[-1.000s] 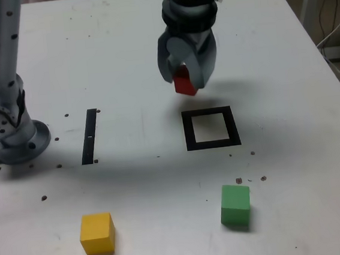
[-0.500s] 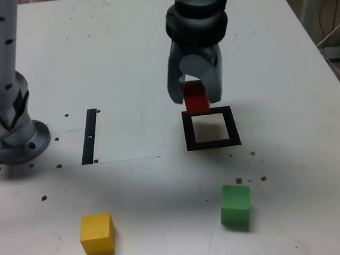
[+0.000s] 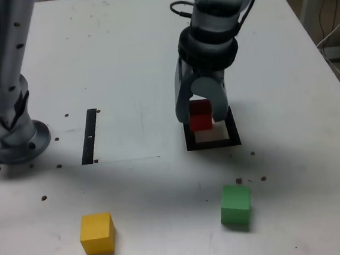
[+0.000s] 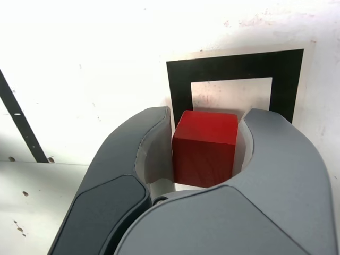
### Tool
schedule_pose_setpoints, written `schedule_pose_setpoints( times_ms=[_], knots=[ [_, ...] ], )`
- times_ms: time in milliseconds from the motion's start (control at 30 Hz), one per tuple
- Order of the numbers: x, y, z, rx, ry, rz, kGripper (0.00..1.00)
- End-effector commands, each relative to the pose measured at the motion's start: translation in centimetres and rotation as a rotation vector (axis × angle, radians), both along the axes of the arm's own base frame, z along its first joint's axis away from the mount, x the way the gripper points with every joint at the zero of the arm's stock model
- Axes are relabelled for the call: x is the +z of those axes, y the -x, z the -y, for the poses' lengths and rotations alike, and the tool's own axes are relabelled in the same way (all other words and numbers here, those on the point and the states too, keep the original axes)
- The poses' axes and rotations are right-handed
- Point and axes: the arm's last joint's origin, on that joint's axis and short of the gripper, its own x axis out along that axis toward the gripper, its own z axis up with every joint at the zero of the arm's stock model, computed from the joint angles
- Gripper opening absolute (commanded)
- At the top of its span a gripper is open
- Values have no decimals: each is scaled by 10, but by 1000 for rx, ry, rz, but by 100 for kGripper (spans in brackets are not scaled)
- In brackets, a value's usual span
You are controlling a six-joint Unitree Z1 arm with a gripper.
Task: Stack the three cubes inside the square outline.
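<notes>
Now the gripper (image 3: 201, 113), clenched on the red cube (image 3: 200, 115), has carried it over the square (image 3: 233, 126), ready for lowering.

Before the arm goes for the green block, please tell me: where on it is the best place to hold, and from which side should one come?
I would come from straight above and pinch the green block across two opposite upright sides. It looks like a plain cube resting flat, with flat faces and nothing beside it, so either opposite pair should probably serve.
</notes>
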Motion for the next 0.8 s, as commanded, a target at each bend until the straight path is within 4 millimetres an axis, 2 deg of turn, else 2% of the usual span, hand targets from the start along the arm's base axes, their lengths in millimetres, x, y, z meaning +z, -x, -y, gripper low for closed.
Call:
schedule_pose_setpoints(
  times_ms=[0, 233, 300, 433, 500, 767],
  knots=[
    [-1, -2, 1, -3, 1, 3, 44],
    [-8, -5, 1, -9, 3, 1, 49],
    [-10, -6, 0, -16, 7, 0, 60],
    [-13, -6, -2, -33, 20, 0, 90],
    [-14, -6, -3, -36, 23, 0, 98],
    [-6, 2, -5, -29, 26, 36, 99]
  ],
)
